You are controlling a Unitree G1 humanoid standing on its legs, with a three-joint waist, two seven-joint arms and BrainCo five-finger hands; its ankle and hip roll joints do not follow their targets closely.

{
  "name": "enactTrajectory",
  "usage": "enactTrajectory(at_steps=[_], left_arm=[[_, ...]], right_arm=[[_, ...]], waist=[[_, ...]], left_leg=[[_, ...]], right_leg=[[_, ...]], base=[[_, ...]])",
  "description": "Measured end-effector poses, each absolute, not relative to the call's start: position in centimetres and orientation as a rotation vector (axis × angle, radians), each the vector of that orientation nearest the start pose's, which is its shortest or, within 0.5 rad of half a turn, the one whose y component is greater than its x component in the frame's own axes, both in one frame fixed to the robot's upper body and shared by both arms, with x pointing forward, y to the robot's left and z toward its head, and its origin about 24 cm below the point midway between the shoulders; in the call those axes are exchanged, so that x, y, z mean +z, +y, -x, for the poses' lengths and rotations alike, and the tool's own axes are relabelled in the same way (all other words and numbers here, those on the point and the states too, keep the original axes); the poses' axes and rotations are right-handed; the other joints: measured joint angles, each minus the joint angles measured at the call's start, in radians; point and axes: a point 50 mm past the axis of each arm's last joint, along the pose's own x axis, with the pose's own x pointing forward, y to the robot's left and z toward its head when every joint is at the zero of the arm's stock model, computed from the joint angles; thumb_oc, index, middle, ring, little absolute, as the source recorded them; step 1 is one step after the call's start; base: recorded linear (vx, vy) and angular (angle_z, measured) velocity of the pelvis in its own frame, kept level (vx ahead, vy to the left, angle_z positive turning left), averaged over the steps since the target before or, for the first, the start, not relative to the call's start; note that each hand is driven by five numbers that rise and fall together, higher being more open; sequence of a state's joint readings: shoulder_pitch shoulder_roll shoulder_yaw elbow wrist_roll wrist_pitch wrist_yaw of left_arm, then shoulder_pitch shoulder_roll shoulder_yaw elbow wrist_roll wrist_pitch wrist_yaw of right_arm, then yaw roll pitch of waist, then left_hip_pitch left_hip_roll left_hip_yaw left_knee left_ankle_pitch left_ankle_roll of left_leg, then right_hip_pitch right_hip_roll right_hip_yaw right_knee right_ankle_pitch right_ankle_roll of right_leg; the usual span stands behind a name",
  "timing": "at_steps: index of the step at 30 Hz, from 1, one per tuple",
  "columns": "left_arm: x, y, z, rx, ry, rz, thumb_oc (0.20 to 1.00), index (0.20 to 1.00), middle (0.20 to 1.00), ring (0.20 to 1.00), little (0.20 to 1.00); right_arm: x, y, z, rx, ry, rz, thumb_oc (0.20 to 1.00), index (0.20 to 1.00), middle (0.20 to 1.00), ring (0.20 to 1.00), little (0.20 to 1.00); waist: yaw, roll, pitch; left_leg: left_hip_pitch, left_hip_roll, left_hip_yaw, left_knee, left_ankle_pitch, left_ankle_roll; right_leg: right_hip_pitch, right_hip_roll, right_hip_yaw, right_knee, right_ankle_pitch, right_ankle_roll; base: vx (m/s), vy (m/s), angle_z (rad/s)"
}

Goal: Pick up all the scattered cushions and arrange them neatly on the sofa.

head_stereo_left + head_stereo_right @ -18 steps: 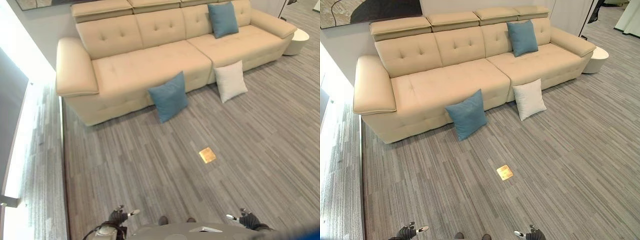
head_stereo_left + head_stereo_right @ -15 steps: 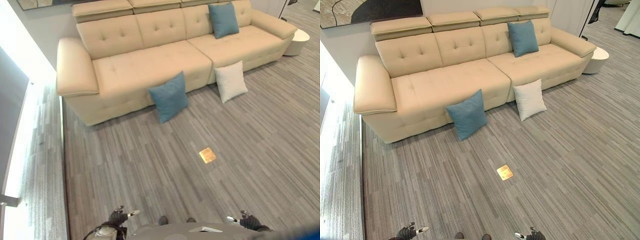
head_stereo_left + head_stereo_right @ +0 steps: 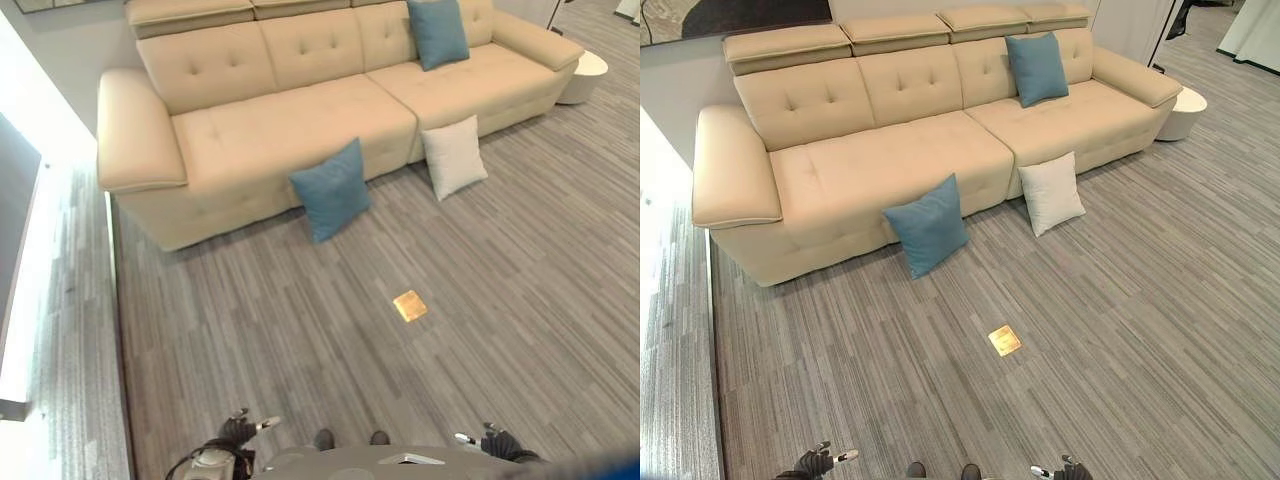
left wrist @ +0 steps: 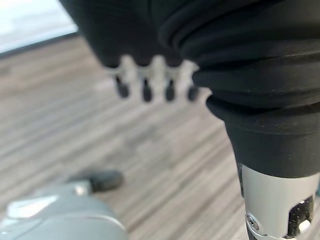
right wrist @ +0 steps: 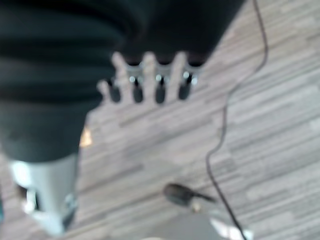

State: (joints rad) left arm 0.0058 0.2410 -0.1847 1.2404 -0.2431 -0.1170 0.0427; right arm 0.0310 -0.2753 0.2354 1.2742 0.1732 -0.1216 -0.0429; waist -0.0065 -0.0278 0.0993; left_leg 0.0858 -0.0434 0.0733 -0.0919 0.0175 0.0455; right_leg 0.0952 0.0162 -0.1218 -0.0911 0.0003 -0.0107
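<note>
A blue cushion [image 3: 331, 190] leans on the floor against the front of the beige sofa [image 3: 270, 135]. To its right a white cushion [image 3: 454, 156] leans on the sofa front too. Another blue cushion [image 3: 437, 32] stands upright on the right seat against the backrest. My left hand [image 3: 240, 430] hangs low at the lower left, far from the cushions, fingers [image 4: 145, 85] straight and holding nothing. My right hand [image 3: 492, 440] hangs at the lower right, fingers [image 5: 150, 80] straight and empty.
A small gold floor plate [image 3: 410, 305] lies on the grey striped floor between me and the sofa. A round white side table [image 3: 583, 76] stands past the sofa's right arm. A bright window strip [image 3: 25, 330] runs along the left.
The whole picture has shifted slightly, so the camera moved; the sofa and cushions sit a little higher and further left in view. Both hands hang as before.
</note>
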Motion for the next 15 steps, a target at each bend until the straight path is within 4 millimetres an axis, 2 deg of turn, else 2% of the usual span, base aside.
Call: enactTrajectory(at_steps=[5,7,8,9,10,11,13,15], left_arm=[[-15.7,23.2,-10.2,0.165,1.106,-0.146,1.000,1.000,1.000,1.000,1.000],[-15.6,23.2,-10.9,0.161,1.090,-0.147,1.000,1.000,1.000,1.000,1.000],[-15.5,23.1,-11.2,0.158,1.083,-0.146,1.000,1.000,1.000,1.000,1.000],[-15.4,22.9,-11.9,0.148,1.068,-0.148,1.000,1.000,1.000,1.000,1.000],[-15.3,22.9,-12.2,0.147,1.062,-0.151,1.000,1.000,1.000,1.000,1.000],[-15.3,23.0,-12.2,0.148,1.062,-0.152,1.000,1.000,1.000,1.000,1.000],[-15.2,23.0,-12.2,0.148,1.061,-0.153,1.000,1.000,1.000,1.000,1.000],[-15.2,23.2,-12.1,0.153,1.065,-0.155,1.000,1.000,1.000,1.000,1.000]], right_arm=[[-15.8,-24.3,-9.0,-0.105,1.159,0.265,1.000,1.000,1.000,1.000,1.000],[-15.5,-24.1,-10.5,-0.094,1.122,0.269,1.000,1.000,1.000,1.000,1.000],[-15.5,-24.1,-10.6,-0.087,1.122,0.276,1.000,1.000,1.000,1.000,1.000],[-15.1,-24.0,-11.9,-0.080,1.087,0.281,1.000,1.000,1.000,1.000,1.000],[-14.9,-23.8,-12.6,-0.070,1.067,0.283,1.000,1.000,1.000,1.000,1.000],[-14.9,-23.7,-12.7,-0.066,1.064,0.281,1.000,1.000,1.000,1.000,1.000],[-14.9,-23.4,-12.9,-0.051,1.056,0.284,1.000,1.000,1.000,1.000,1.000],[-14.7,-23.0,-13.6,-0.030,1.024,0.285,1.000,1.000,1.000,1.000,1.000]], waist=[[0.003,0.010,0.014],[0.003,0.015,0.036],[0.004,0.018,0.044],[0.005,0.037,0.079],[0.002,0.043,0.091],[0.001,0.043,0.093],[0.020,0.032,0.093],[0.020,0.014,0.097]], left_leg=[[0.000,0.000,0.024,0.000,-0.007,0.010],[0.001,-0.002,0.028,0.001,-0.009,0.014],[-0.002,-0.004,0.027,0.001,-0.011,0.016],[-0.003,0.009,0.033,-0.004,-0.015,0.030],[-0.003,0.019,0.038,0.001,-0.011,0.036],[-0.002,0.018,0.038,0.001,-0.009,0.044],[0.006,0.003,0.058,-0.004,-0.030,0.044],[0.011,0.001,0.068,-0.002,-0.035,0.040]], right_leg=[[-0.021,-0.001,0.024,0.027,-0.007,0.009],[-0.049,-0.006,0.024,0.074,-0.024,0.021],[-0.071,-0.006,0.026,0.108,-0.034,0.024],[-0.133,-0.004,0.024,0.237,-0.049,0.046],[-0.177,-0.008,0.022,0.326,-0.073,0.068],[-0.201,-0.023,0.021,0.384,-0.099,0.085],[-0.269,-0.091,-0.019,0.450,-0.118,0.104],[-0.300,-0.141,-0.036,0.406,-0.106,0.117]], base=[[0.03,0.087,-0.15],[0.00,0.106,-0.11],[0.00,0.077,-0.19],[0.07,0.071,-0.18],[0.11,0.037,-0.03],[0.11,0.013,0.02],[0.11,-0.038,-0.30],[0.18,-0.087,-0.24]])
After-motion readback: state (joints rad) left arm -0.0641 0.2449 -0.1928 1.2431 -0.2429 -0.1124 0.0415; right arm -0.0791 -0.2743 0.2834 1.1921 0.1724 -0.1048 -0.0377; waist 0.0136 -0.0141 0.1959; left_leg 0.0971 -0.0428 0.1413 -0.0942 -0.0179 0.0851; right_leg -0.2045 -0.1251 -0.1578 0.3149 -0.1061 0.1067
